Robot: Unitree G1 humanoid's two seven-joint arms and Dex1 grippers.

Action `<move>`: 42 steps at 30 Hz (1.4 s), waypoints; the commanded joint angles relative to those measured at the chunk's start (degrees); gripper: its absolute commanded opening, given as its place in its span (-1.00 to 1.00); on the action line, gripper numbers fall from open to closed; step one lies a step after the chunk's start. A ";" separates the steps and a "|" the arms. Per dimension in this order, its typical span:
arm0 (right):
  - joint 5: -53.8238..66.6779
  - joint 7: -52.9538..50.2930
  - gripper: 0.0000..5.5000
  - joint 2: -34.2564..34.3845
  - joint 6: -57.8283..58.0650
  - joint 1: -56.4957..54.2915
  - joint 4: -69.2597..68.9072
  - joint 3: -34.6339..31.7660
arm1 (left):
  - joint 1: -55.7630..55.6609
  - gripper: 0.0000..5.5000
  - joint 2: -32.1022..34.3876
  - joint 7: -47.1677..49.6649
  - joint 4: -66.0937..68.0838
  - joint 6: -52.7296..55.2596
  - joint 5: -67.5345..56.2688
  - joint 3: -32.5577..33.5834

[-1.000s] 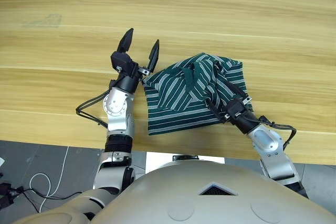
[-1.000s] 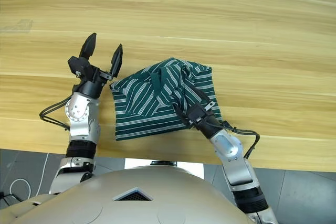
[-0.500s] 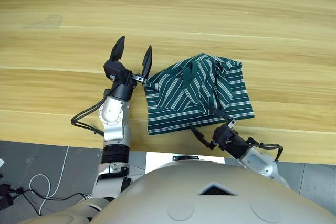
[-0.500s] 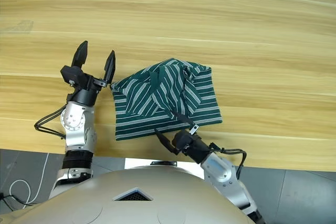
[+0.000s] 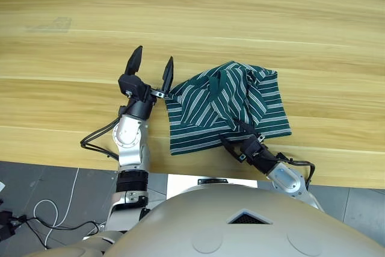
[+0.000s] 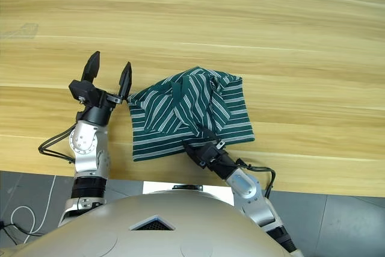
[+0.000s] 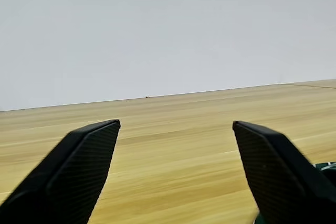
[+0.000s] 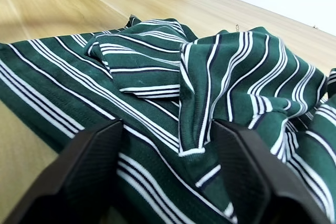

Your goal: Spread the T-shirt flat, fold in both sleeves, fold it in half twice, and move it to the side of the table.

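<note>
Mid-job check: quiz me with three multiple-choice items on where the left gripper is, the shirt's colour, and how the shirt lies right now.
1. Where is the left gripper relative to the T-shirt?
A. Over its middle
B. Beside its left edge
C. Past its far edge

2. What colour is the T-shirt?
A. Dark green with white stripes
B. Plain red
C. Blue with dots

3. How does the T-shirt lie on the table?
A. Spread flat
B. Hanging off the near edge
C. Bunched in rumpled folds

Answers: 1 B, its open fingers stand by the shirt's left corner. 2 A, the stripes show plainly in the right wrist view. 3 C, the cloth is heaped on itself, with the open right gripper at its near hem.
</note>
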 commanded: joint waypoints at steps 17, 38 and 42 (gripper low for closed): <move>1.53 4.57 -0.99 -2.04 -0.73 0.34 -5.39 1.38 | 0.58 0.46 -0.37 -0.27 -0.66 -0.31 -0.38 -0.88; -0.79 1.63 -0.19 -2.76 -3.59 -1.12 1.64 -1.32 | 1.33 0.46 -0.28 0.28 -2.31 -0.01 -0.21 -1.77; 0.56 2.64 -0.19 -3.00 -3.60 -1.21 -1.18 -1.59 | 1.63 0.46 -0.33 0.34 -2.39 -0.27 -0.23 -1.69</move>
